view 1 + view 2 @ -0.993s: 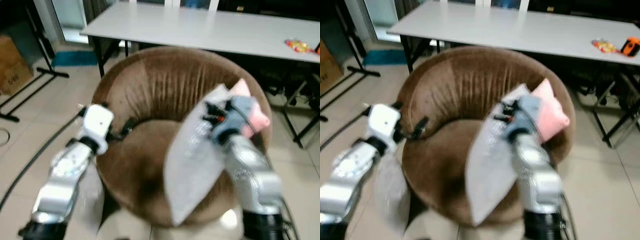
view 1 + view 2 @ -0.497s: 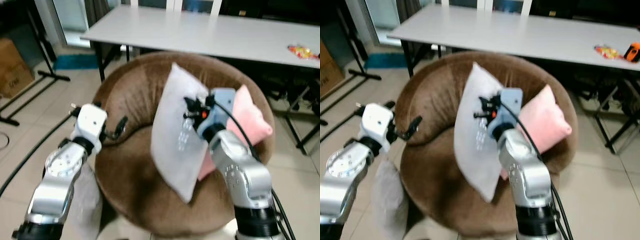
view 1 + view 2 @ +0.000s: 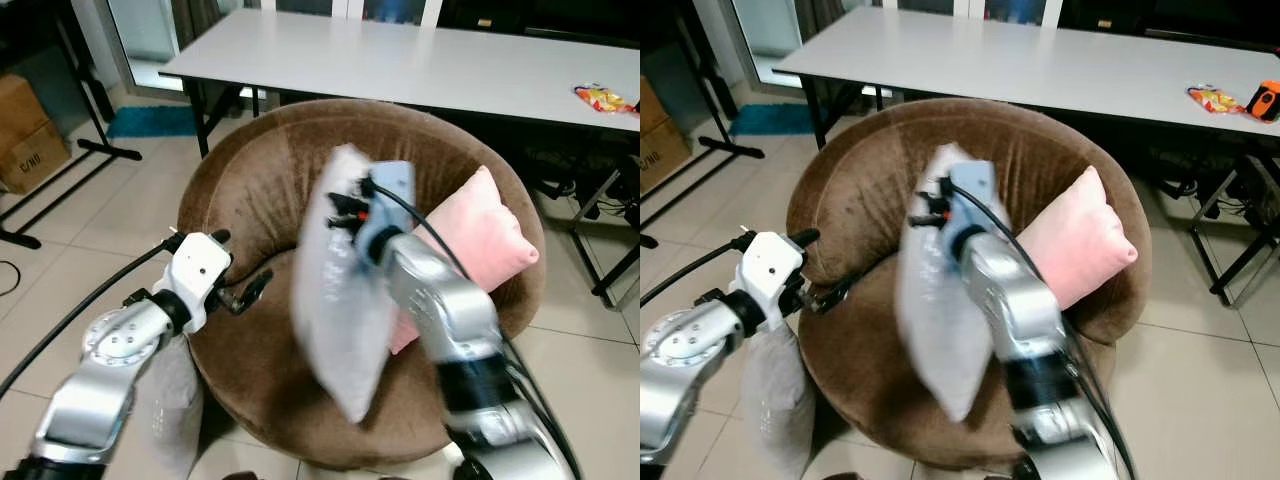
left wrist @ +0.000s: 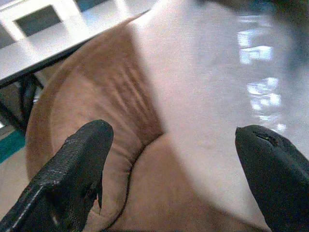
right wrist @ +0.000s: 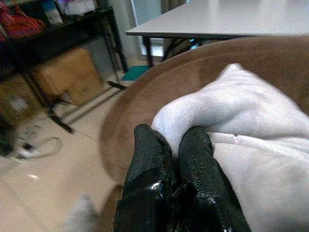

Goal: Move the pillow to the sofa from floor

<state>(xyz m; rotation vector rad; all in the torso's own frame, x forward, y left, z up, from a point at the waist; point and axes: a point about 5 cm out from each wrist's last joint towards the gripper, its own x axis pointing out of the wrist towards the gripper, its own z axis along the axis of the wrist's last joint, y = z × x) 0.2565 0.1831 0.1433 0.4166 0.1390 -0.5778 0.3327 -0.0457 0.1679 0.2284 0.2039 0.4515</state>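
Between right claw (image 5: 171, 140) fingers — white pillow (image 3: 340, 290) corner, above sofa (image 3: 250, 190).

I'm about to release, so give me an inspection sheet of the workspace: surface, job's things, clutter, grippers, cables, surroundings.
Surface: round brown sofa, seat partly free.
Job's things: white pillow held upright over the seat, motion-blurred; pink pillow leans on the backrest.
Clutter: grey pillow on the floor beside the sofa.
Grippers: right gripper pinches the white pillow's corner; left gripper open, holding nothing, at the sofa's edge.
Cables: black cable trails behind the left arm.
Surroundings: white table behind; cardboard box; tiled floor.
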